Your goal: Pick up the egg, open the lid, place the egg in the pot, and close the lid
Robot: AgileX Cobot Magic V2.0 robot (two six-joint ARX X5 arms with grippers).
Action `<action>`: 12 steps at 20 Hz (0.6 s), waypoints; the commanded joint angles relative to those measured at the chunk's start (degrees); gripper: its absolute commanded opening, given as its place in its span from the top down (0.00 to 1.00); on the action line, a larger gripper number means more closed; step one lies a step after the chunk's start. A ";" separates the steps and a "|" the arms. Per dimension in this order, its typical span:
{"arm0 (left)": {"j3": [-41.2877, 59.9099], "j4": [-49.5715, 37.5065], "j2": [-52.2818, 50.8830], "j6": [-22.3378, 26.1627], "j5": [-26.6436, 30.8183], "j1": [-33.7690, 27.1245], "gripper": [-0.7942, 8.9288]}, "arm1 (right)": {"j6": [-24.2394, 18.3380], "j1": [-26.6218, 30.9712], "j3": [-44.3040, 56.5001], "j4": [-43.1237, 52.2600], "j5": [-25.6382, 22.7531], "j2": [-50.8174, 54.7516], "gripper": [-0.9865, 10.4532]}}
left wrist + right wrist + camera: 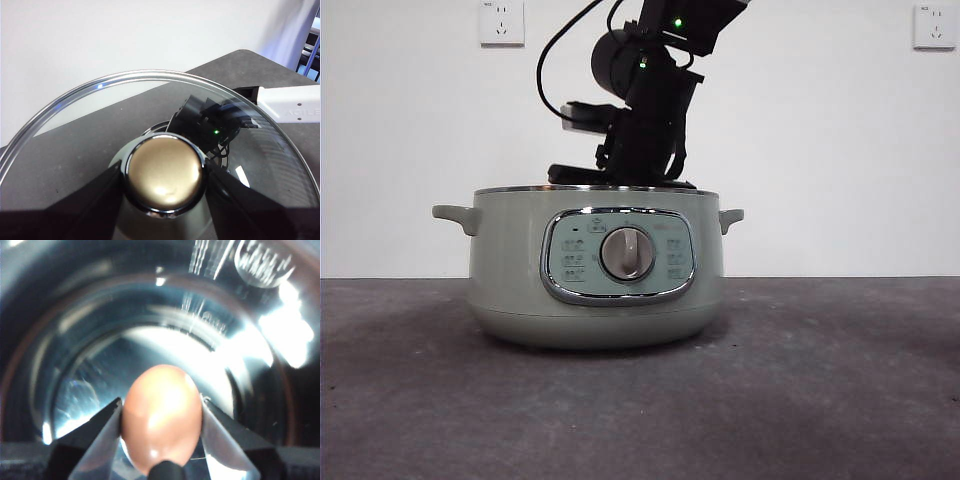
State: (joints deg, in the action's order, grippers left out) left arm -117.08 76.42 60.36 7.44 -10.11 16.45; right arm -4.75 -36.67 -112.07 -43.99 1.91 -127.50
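Front view: I see the pot (595, 270) sitting on the dark table (840, 380), dial (627, 254) and control panel (617, 255) facing the camera. No lid on it here. One black arm (655, 70) comes down from the top and drops behind the pot's rim, so its tip is hidden inside the pot. Two wall sockets (501, 22) up near the top corners.

Left wrist view: my left gripper (164, 175) is clamped on the lid's knob (164, 172) – a jaw pressed on each side. The lid (90, 150) hangs off the pot, table visible through the glass. Through it I also see part of the other arm with a green LED lit.

Right wrist view: my right gripper (161, 415) is grasping the egg (161, 417), jaws touching both sides of the shell. Behind it is the shiny metal inside of the pot (240, 315) – so the egg is held within the pot's opening, above the floor. Can't tell whether it touches the bottom
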 commanded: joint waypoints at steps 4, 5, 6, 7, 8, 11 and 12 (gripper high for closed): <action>-0.74 -1.01 -0.72 -0.17 -0.39 -0.13 0.93 | -0.87 -0.13 -0.24 -1.14 0.00 -1.77 0.92; -0.74 -1.01 -0.72 -0.15 -0.39 -0.13 0.93 | -0.87 -0.13 -0.24 -1.20 0.00 -1.77 0.88; -0.74 -1.01 -0.72 -0.15 -0.39 -0.13 0.93 | -0.87 -0.13 -0.24 -0.96 0.09 -1.77 0.77; -0.74 -1.01 -0.72 -0.15 -0.39 -0.13 0.93 | -0.85 -0.13 -0.26 -0.87 0.24 -1.66 0.63; -0.74 -1.01 -0.72 -0.15 -0.39 -0.13 0.93 | -0.83 -0.13 -0.28 -0.90 0.24 -1.60 0.53; -0.74 -1.01 -0.61 -0.15 -0.39 -0.13 0.93 | -0.83 -0.13 -0.68 -1.42 0.46 0.46 0.52; -0.74 -1.01 -0.61 -0.15 -0.39 -0.13 0.93 | -0.81 -0.13 -0.70 -1.01 0.66 2.36 0.52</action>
State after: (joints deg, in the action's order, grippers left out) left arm -117.08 76.40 60.38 7.44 -10.09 16.45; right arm -5.39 -36.69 -112.40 -45.41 2.39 -126.52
